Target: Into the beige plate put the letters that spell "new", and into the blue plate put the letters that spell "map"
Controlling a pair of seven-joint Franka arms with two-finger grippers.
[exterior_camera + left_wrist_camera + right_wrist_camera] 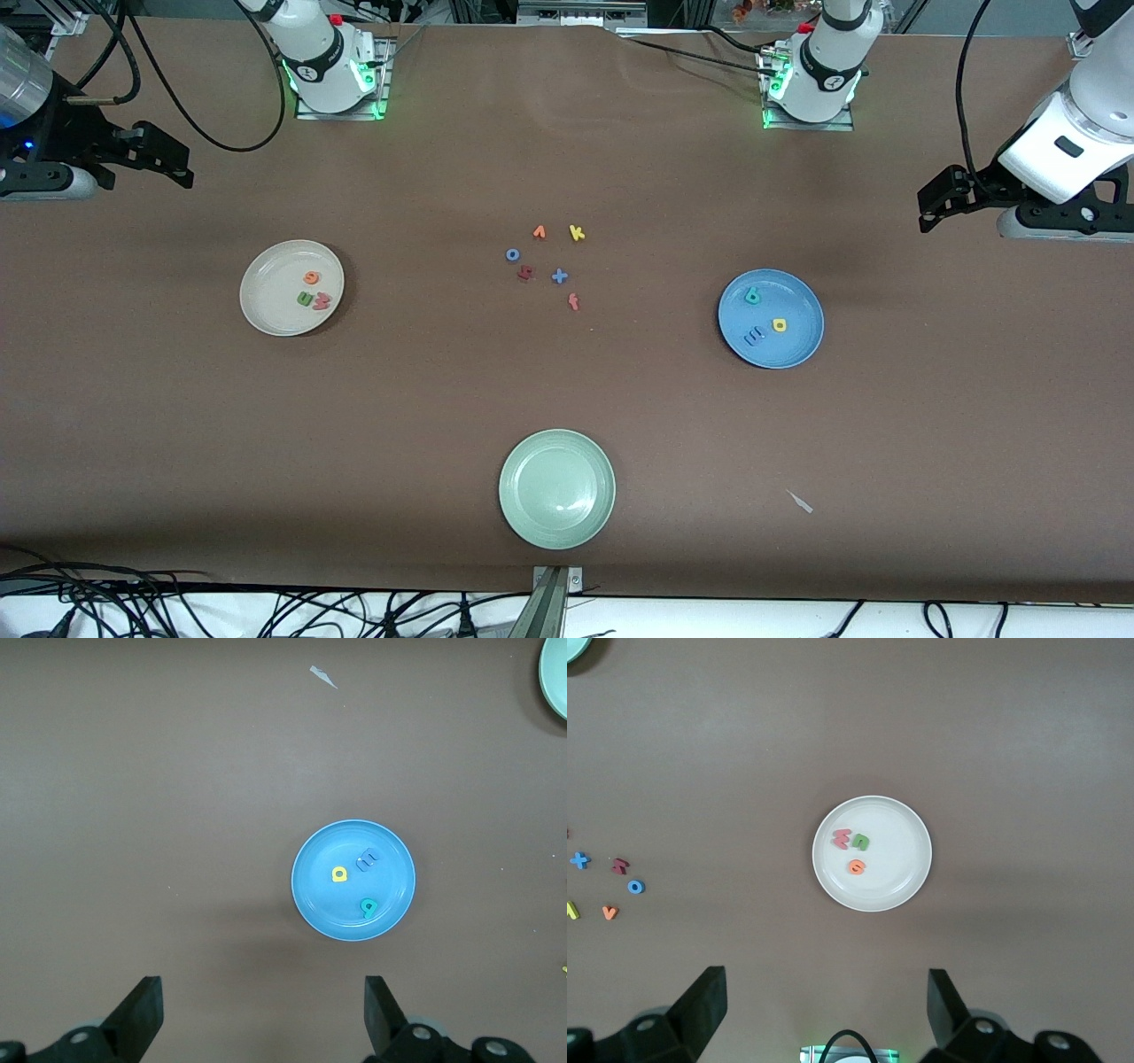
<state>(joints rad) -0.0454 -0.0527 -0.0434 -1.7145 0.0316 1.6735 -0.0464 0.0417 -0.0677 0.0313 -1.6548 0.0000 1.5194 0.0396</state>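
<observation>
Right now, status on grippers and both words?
Left gripper and right gripper open, empty, parked high. "new" letters in beige plate; "map" letters in blue plate. Nothing obstructing.

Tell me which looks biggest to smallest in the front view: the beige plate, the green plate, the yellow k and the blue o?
1. pale green plate, though it sits nearest the camera, so its lead is unsure
2. beige plate
3. yellow k
4. blue o, close to the k

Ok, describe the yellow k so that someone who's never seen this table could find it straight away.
Start at the pale green plate at the table edge nearest the front camera, then go up to the loose cluster of small foam letters mid-table. The yellow k lies in its farthest row, beside the orange v; it is the only yellow piece there.
</observation>
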